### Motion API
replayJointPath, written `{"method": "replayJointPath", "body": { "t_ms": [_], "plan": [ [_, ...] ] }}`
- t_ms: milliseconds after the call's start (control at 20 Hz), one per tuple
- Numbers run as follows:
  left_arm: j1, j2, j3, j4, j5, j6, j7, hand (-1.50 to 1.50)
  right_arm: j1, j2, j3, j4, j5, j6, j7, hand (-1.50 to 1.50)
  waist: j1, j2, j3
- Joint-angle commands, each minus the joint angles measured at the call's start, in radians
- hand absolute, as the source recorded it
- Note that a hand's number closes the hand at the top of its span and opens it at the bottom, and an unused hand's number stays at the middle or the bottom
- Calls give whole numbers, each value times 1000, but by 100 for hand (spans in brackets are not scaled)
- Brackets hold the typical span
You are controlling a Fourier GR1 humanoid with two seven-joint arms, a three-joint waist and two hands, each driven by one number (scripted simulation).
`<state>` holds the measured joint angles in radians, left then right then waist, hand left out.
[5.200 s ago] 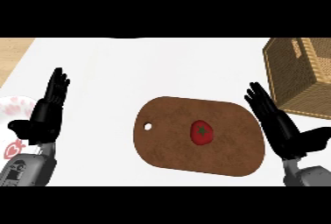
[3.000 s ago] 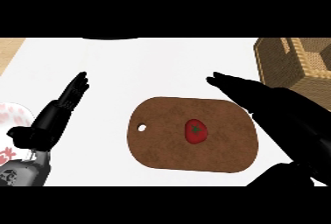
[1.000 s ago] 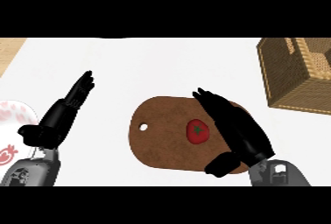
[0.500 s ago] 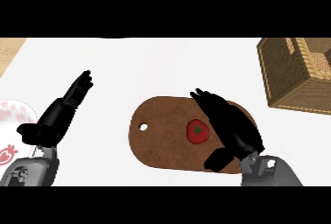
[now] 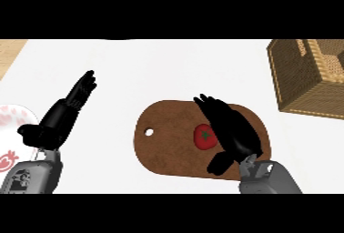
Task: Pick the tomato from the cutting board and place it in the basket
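— Where's the tomato [image 5: 204,136]?

— On the cutting board [image 5: 168,145], just beside the right hand [image 5: 232,129], whose fingers lie stretched out over the board, grasping nothing.

— And the basket [image 5: 310,75]?

— Far right on the counter [image 5: 154,68], well apart.

— The left hand [image 5: 64,113]?

— Flat and relaxed at the left, near a plate [image 5: 12,123].

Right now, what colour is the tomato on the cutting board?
Red with a green stem spot; the tomato shows in the head view.
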<state>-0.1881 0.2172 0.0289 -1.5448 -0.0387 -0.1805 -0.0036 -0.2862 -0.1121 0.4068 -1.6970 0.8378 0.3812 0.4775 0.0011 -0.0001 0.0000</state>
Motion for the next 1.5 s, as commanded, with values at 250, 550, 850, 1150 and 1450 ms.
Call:
{"method": "replayJointPath", "body": {
  "t_ms": [250, 550, 850, 1150, 1450],
  "plan": [
    [11, -24, 0, -88, -11, -10, 91, 0, -55, 77, -29, 175, 95, -30, -31, -150, 3, 0, 0],
    [-37, -24, 39, -3, 3, -33, 38, 0, 49, 73, 3, 195, 111, -35, -98, -150, -2, 0, 0],
    [50, -43, 9, -24, -61, -18, -28, 0, -28, 58, -26, 277, 119, 32, -139, 150, 2, 0, 0],
    [37, -28, 26, -131, -6, -62, 94, 0, -76, 75, -38, 355, 167, 1, -190, 150, 5, 0, 0],
    [-20, -31, 45, -49, -31, -37, 60, 0, 168, -88, 54, 160, 233, -85, -319, 150, -9, -1, 0]
  ]
}}
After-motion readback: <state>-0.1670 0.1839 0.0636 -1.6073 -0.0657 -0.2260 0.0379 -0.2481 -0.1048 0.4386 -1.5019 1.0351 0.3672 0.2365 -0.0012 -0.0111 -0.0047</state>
